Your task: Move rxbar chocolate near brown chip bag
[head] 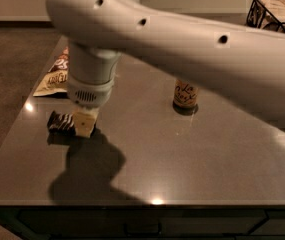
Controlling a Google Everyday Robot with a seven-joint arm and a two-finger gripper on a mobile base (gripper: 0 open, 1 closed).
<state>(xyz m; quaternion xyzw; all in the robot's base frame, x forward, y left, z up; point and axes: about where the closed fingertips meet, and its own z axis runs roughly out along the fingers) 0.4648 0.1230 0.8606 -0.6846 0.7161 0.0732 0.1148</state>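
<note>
The rxbar chocolate [60, 122], a small dark glossy bar, sticks out to the left of my gripper [80, 126]. The gripper is shut on its right end and holds it just above the dark table [192, 159], with a shadow beneath. One cream finger [85, 124] shows; the other is hidden behind the wrist. The brown chip bag [53, 77], brown and cream-yellow, lies flat at the table's far left edge, a short way behind the bar. It is partly hidden by my arm.
A drink can [184, 94] stands upright near the table's middle, to the right of the gripper. A black wire basket [274, 11] holding boxes sits at the back right. My white arm spans the upper view.
</note>
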